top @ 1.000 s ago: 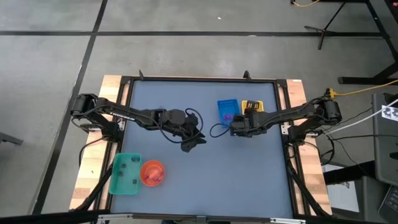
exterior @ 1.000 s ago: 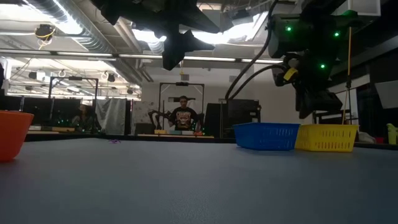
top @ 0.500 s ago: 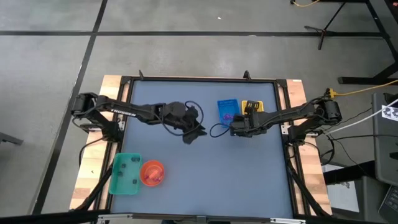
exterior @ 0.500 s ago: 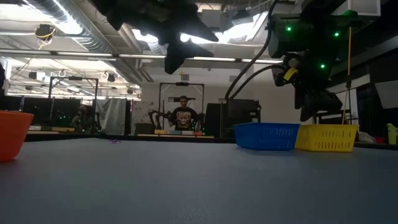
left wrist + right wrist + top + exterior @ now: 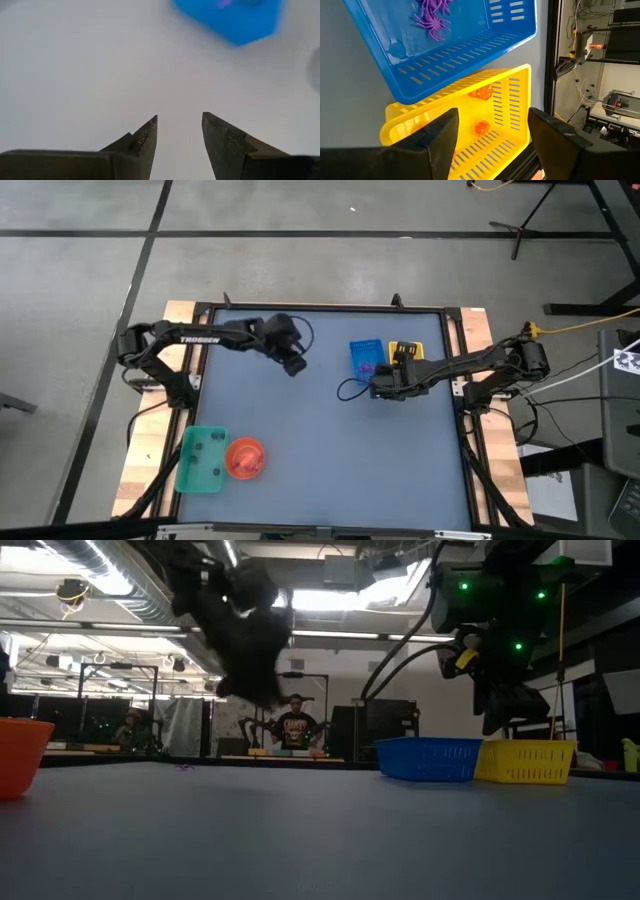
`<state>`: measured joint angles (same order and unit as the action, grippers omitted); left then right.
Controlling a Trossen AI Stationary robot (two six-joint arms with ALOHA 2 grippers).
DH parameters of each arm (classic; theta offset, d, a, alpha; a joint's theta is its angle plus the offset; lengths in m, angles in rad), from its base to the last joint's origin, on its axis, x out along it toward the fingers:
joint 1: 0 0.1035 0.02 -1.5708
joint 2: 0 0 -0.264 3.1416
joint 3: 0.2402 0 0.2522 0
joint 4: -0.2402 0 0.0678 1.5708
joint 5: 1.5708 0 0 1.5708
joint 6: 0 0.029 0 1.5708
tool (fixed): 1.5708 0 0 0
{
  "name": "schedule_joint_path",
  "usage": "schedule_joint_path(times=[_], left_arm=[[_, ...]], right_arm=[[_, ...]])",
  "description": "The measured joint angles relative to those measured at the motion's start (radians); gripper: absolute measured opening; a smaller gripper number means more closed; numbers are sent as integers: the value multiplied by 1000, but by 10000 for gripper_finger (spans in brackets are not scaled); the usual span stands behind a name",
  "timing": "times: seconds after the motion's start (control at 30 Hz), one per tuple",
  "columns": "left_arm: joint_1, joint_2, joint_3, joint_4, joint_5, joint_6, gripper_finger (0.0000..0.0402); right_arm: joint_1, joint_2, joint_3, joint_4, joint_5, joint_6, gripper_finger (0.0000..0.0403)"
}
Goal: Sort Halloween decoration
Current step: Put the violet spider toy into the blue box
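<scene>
In the right wrist view, purple Halloween decoration pieces (image 5: 432, 20) lie in the blue tray (image 5: 470, 55), and orange pieces (image 5: 480, 127) lie in the yellow tray (image 5: 505, 115). My right gripper (image 5: 492, 117) stands open above the yellow tray (image 5: 405, 352), with nothing between its fingers. My left gripper (image 5: 179, 125) is open and empty above bare table, left of the blue tray (image 5: 366, 357), and shows in the high view too (image 5: 296, 367). One tiny purple piece (image 5: 183, 767) lies on the table far back.
A green tray (image 5: 202, 460) with a few dark pieces and a round orange bowl (image 5: 245, 458) stand near the table's near left corner. A black cable (image 5: 350, 390) loops beside my right arm. A person (image 5: 296, 725) stands in the room beyond the table.
My left gripper has swung from over the table's middle toward the far edge and a little to the left, sinking slightly and turning as it went. It stays open and empty. My right arm has kept still.
</scene>
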<state>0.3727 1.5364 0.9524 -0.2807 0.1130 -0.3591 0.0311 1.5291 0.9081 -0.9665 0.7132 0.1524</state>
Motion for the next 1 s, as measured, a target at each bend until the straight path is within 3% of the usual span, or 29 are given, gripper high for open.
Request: schedule_joint_path(times=[0.23,0.47,1.0], left_arm=[[89,0,0,-279,-196,57,141],[133,0,0,-437,-370,56,141],[219,0,0,-437,-383,47,141]], right_arm=[[1,0,0,8,0,0,239],[2,0,0,41,-30,0,239],[2,0,0,56,-52,0,239]])
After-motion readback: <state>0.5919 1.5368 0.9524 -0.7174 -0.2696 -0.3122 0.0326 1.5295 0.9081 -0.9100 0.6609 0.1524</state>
